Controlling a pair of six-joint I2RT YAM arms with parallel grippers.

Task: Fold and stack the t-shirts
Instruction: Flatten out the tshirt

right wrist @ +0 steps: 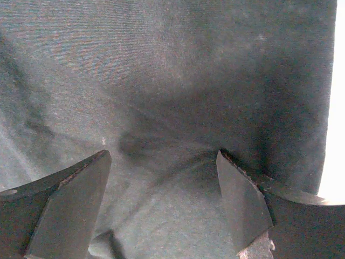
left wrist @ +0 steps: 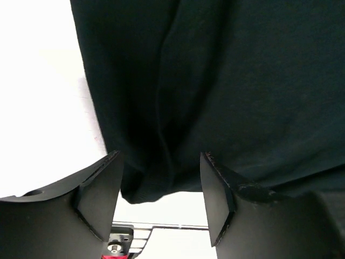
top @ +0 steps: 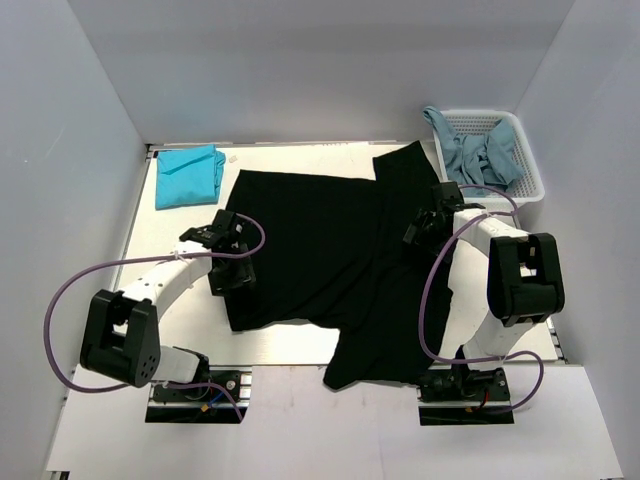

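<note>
Left tool, right tool wide over black tee; top view alone shows teal tee.

Mesh basket blocks the far right corner.

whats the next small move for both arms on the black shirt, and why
Probably ease down and close both: the left gripper and right gripper are open, each straddling a wrinkle of the black t-shirt, which lies spread out and unfolded.
</note>
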